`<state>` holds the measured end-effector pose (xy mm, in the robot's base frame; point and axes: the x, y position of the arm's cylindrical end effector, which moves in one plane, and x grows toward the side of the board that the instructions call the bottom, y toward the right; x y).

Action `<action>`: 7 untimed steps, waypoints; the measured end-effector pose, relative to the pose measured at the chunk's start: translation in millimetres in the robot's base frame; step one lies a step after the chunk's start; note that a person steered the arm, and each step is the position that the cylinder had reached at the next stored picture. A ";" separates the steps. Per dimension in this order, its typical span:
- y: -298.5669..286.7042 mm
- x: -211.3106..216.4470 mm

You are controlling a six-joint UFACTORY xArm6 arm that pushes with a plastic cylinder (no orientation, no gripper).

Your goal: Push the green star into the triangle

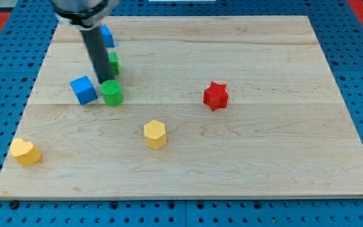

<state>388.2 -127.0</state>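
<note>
The green star (113,63) lies near the board's upper left, partly hidden behind my rod. The blue triangle block (108,35) sits just above it toward the view's top, with a small gap between them, and is also partly covered by the arm. My tip (104,81) rests just below and left of the star, touching the top edge of the green cylinder (112,93). The blue cube (83,90) sits to the left of the cylinder.
A red star (215,96) lies right of centre. A yellow hexagon (155,134) lies below the middle. A yellow heart (25,152) sits at the board's lower left corner. The wooden board (282,151) ends on a blue pegboard.
</note>
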 end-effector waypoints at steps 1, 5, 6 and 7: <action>-12.5 -21.8; -20.7 -75.6; 89.2 -59.5; 96.4 2.6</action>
